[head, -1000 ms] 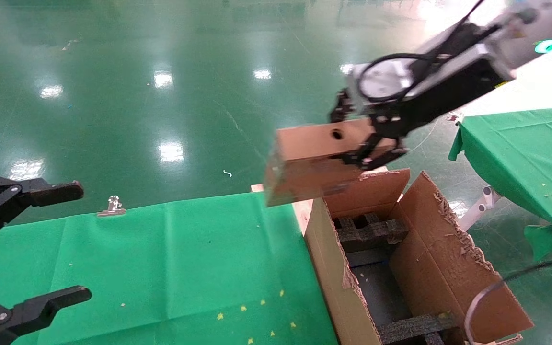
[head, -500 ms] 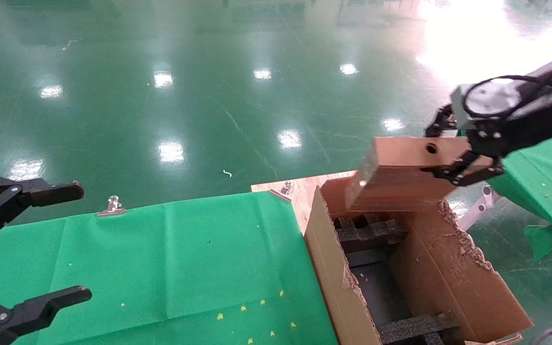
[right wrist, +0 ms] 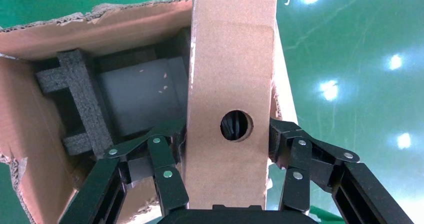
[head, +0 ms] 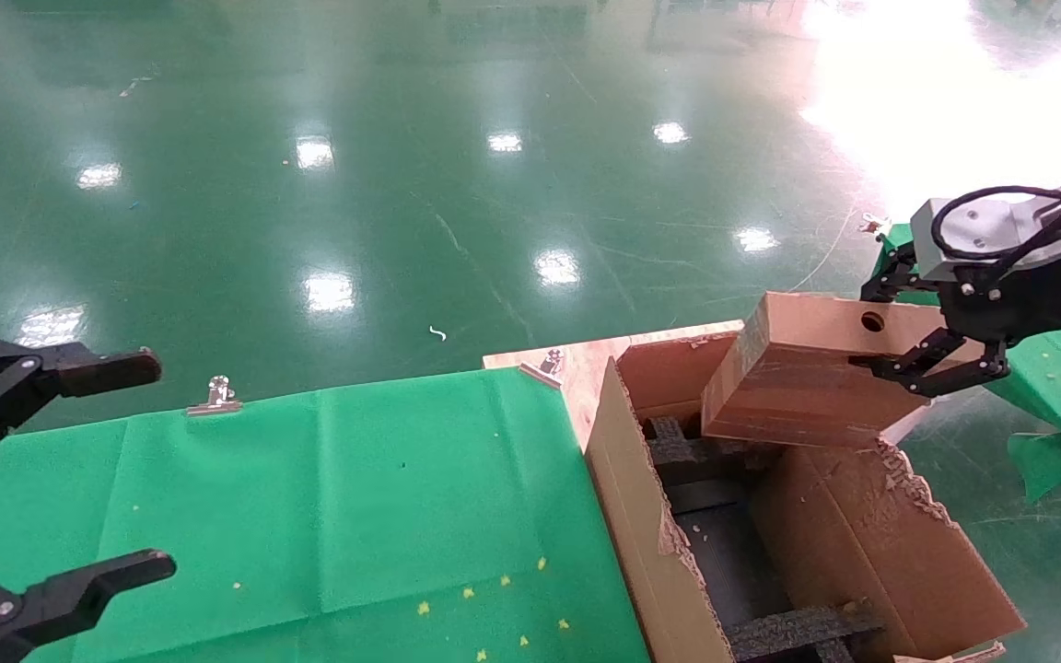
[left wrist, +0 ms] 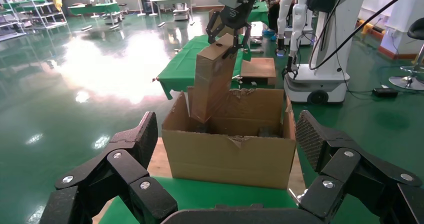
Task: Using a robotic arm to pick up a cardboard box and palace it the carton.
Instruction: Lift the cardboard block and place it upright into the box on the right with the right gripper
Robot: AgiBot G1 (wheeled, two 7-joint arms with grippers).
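Note:
My right gripper [head: 871,324] is shut on the cardboard box [head: 802,382], a slim brown box with a round hole near the held end. The box hangs tilted over the far end of the carton [head: 624,479], its lower end dipping just inside the opening. The right wrist view shows the fingers [right wrist: 167,176] clamping both broad faces of the box [right wrist: 230,59], with black foam blocks [right wrist: 80,99] below in the carton [right wrist: 30,89]. My left gripper [head: 125,470] is open and empty at the table's left edge. It faces the carton [left wrist: 235,154] and the box [left wrist: 212,79].
A green cloth table [head: 355,497] lies left of the carton, with a metal clip [head: 215,396] at its far edge. A wooden board [head: 586,361] shows behind the carton. A second green table [head: 1060,368] stands at the right. Black foam blocks [head: 798,631] line the carton.
My right gripper has carried the box to the right, from above the table's far corner to the carton's far end. The left arm has not moved.

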